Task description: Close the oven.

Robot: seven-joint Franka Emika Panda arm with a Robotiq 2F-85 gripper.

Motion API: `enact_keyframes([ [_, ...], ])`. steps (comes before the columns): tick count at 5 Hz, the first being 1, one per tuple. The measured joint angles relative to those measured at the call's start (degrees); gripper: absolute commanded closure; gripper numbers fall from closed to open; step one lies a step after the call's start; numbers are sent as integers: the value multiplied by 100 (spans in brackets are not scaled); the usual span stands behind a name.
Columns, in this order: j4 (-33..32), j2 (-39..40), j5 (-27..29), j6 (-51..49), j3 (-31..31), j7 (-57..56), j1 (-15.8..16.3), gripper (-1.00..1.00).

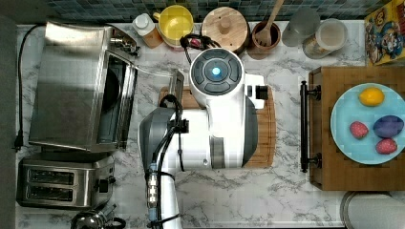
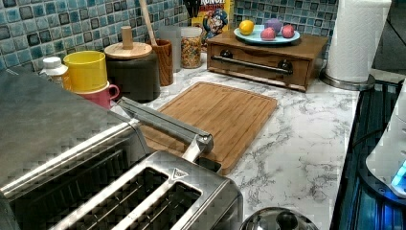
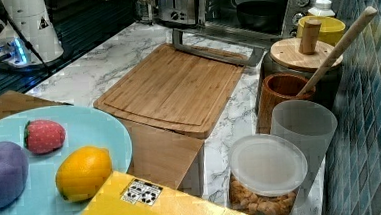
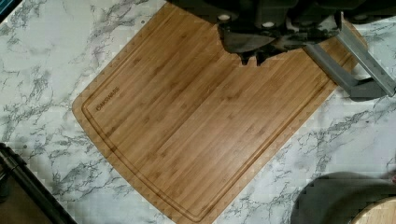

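Currently listed: oven (image 1: pixel 76 86), at the top view's left, door (image 3: pixel 215 48) dropped open, bar handle (image 2: pixel 163 122) over cutting board (image 4: pixel 205 116) edge. Gripper (image 4: pixel 250 56) above board, just beside handle; fingers all but closed.

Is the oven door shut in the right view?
No: the oven door hangs open, its bar handle over the cutting board.

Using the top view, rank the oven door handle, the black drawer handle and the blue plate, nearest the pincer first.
1. Oven door handle, beside the pincer.
2. Black drawer handle, toward the top view's right.
3. Blue plate, farther right, on the wooden box.
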Motion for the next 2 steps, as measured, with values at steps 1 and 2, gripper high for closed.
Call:
enact_keyframes([
  [1,-39,0,-14,49,7,0,-4,100],
  [2,-62,0,-13,14,31,1,-9,100],
])
